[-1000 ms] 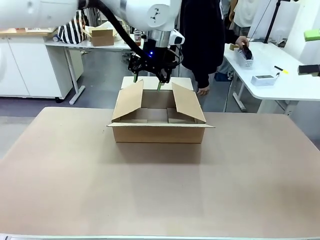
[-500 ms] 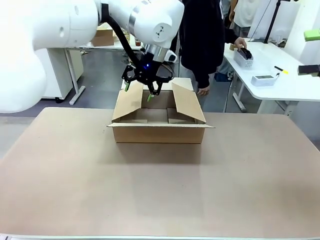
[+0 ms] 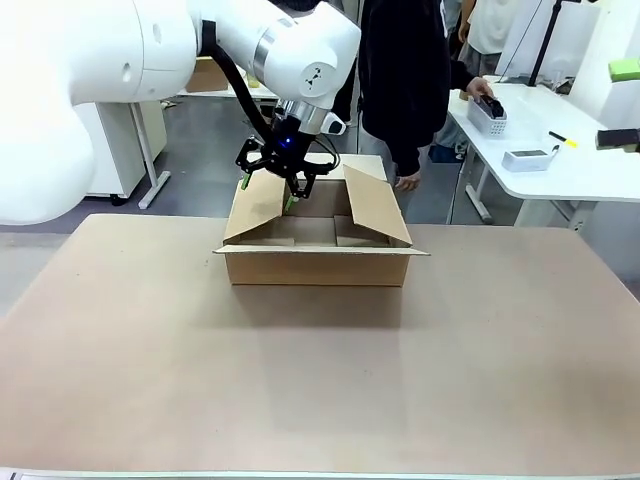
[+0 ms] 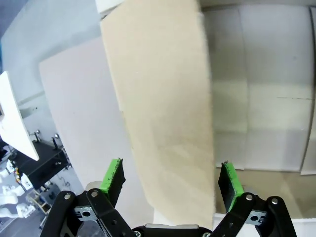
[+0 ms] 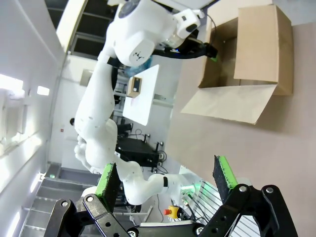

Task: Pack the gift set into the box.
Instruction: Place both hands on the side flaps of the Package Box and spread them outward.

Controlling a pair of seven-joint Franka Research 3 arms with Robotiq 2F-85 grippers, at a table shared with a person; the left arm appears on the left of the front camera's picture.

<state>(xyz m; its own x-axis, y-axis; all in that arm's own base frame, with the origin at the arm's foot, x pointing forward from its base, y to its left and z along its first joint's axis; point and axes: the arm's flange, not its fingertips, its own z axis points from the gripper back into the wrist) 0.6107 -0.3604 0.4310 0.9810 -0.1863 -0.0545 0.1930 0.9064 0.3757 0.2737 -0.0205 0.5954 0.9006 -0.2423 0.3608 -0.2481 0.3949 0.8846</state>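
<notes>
The box [image 3: 318, 262] stands open at the middle of the table's back edge, its flaps raised. My left gripper [image 3: 266, 193] hangs open over the box's left flap [image 3: 256, 203], one green pad on each side of it. In the left wrist view that flap [image 4: 168, 123] rises between the fingers [image 4: 112, 176] of the left gripper [image 4: 171, 180], not clamped. My right gripper [image 5: 166, 177] is open and holds nothing, well away from the box [image 5: 256, 54]. On a side table at the far right lie a white perforated tray [image 3: 488, 118], a small white gadget [image 3: 527, 158] and a yellow stick [image 3: 562, 139].
A person in dark clothes [image 3: 405, 70] stands behind the box, one hand [image 3: 480, 86] by the tray on the white side table [image 3: 570, 175]. Broad bare tabletop [image 3: 320, 380] lies in front of the box and on both sides.
My left gripper has moved left and down, from above the box's back edge to straddling the left flap. The person's hand stays by the tray.
</notes>
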